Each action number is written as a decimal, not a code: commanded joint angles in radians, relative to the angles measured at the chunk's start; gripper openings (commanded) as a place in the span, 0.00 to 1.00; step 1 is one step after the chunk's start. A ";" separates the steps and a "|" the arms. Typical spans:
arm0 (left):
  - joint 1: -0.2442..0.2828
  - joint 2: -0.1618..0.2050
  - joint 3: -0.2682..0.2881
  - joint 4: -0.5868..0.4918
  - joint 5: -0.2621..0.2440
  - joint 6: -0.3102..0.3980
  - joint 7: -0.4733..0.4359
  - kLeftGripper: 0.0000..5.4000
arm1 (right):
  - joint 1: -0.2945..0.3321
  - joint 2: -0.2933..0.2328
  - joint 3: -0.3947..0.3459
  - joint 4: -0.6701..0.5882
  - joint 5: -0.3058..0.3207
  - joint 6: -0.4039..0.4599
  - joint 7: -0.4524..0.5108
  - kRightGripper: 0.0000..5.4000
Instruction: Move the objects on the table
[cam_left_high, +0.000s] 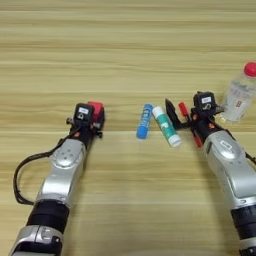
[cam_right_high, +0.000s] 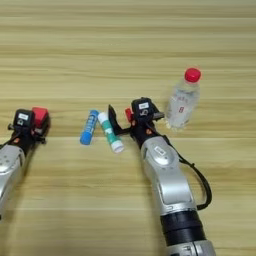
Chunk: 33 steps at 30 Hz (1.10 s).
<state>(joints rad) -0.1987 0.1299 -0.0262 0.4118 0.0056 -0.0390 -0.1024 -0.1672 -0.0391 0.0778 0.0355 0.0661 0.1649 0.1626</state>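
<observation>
I have both arms up on the table, reaching in from the 6 o'clock edge. My left gripper sits at about 9 o'clock of the picture's middle, and the red cube is right at its tip, touching it on the right side. The gripper's head covers its fingers, so I cannot tell whether they are clamped on the cube or only resting against it.

My right gripper is at about 3 o'clock of the middle in the left eye view. Its fingers stand wide apart: one black finger sticks out toward 10 o'clock, just beside the glue stick. The red marker shows between the fingers, close against the gripper's body, with another bit of red lower down by the wrist. I cannot tell if the fingers actually touch it.

The blue tube and the white-and-green glue stick lie side by side between my two grippers, the tube toward 9 o'clock of the stick. They are close at their far ends and spread a little toward me.

The bottle lies at 2 o'clock of the right gripper, near it but apart, its red cap pointing to 12 o'clock.
</observation>
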 joint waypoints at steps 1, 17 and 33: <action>0.008 -0.003 -0.011 0.004 0.014 0.017 -0.011 0.57 | -0.006 0.001 0.003 -0.005 -0.001 0.008 0.005 1.00; -0.013 -0.014 0.021 -0.033 -0.006 -0.074 0.013 0.92 | 0.044 -0.048 0.072 -0.023 -0.027 -0.003 0.094 1.00; -0.036 -0.002 0.058 -0.087 -0.014 -0.215 0.016 1.00 | 0.070 -0.068 0.142 -0.012 -0.077 0.016 0.125 1.00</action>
<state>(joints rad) -0.2239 0.1274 0.0261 0.3338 -0.0059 -0.2486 -0.0903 -0.1057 -0.1038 0.2134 0.0190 -0.0035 0.1657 0.2871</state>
